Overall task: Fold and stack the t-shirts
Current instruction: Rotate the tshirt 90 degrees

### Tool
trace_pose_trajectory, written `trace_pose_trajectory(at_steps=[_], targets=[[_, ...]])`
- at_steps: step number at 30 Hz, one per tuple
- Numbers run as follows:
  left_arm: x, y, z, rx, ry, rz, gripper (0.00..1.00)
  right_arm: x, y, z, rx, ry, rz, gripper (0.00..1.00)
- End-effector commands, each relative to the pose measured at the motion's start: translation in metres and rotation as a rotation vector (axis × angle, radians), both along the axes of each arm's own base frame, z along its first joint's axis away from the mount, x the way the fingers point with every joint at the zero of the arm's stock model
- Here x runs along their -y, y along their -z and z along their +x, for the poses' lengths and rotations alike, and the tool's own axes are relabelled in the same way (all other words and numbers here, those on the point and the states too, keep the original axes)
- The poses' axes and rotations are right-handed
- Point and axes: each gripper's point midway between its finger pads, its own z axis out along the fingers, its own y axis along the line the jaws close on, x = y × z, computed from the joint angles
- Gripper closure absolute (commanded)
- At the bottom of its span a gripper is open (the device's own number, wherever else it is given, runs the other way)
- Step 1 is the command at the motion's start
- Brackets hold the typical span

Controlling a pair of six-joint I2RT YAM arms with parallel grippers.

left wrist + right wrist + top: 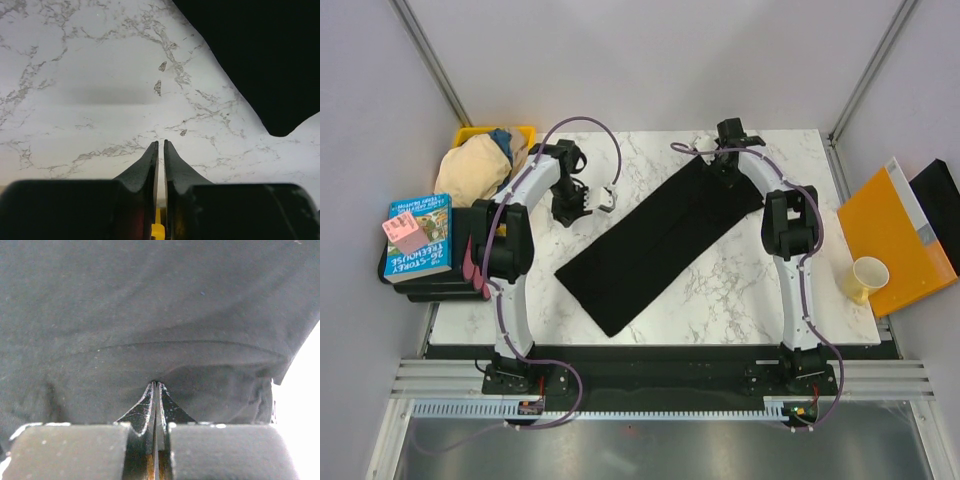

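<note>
Right hand (156, 384) pinches black t-shirt (150, 315); left hand (161, 142) nearly clenched above marble table (75, 75) between grey walls (650, 60).

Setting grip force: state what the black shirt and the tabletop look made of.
Black t-shirt: soft matte cloth, likely cotton knit; it creases and drapes. Tabletop: hard, smooth, white with grey veins; marble or marble-look laminate.

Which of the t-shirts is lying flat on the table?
The black t-shirt, a long strip on the table; the beige t-shirt and blue t-shirt are bunched in the yellow bin.
</note>
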Motion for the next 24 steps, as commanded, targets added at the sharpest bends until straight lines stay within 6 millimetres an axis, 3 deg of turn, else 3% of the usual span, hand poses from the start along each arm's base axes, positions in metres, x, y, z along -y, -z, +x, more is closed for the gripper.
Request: trace_pose_trajectory(at_steps=[1,7,10,12,14,15,16,19,21,22,24], targets=[[-0.002,-0.020,0.003,0.066,-0.011,-0.012,0.85,0.003,0.037,0.037,0.088,0.004,-0.064,1.00],[-0.010,-0.010,0.010,0.095,-0.025,0.028,0.87,-0.017,0.042,0.079,0.278,-0.070,-0.084,1.00],[-0.011,-0.008,0.014,0.101,-0.023,0.033,0.88,-0.021,0.035,0.092,0.359,-0.058,-0.142,1.00],[-0.009,-0.007,0.015,0.106,-0.013,0.022,0.88,-0.014,0.001,0.111,0.515,0.058,-0.202,1.00],[-0.008,-0.006,0.016,0.107,-0.013,0.006,0.89,-0.004,-0.053,0.121,0.670,0.177,-0.160,1.00],[-0.008,-0.005,0.019,0.120,-0.014,0.003,0.89,0.003,-0.072,0.120,0.710,0.221,-0.150,1.00],[-0.010,-0.003,0.021,0.126,-0.020,0.003,0.88,0.006,-0.103,0.114,0.765,0.251,-0.122,1.00],[-0.011,-0.010,0.042,0.208,-0.111,-0.041,0.89,0.000,-0.152,0.097,0.810,0.271,-0.019,1.00],[-0.013,-0.015,0.050,0.233,-0.182,-0.096,0.90,-0.012,-0.159,0.087,0.775,0.237,0.053,1.00],[-0.008,-0.017,0.054,0.244,-0.233,-0.152,0.91,-0.027,-0.155,0.073,0.686,0.168,0.107,1.00],[-0.017,-0.023,0.058,0.270,-0.315,-0.195,0.92,-0.055,-0.147,0.054,0.551,0.048,0.201,1.00]])
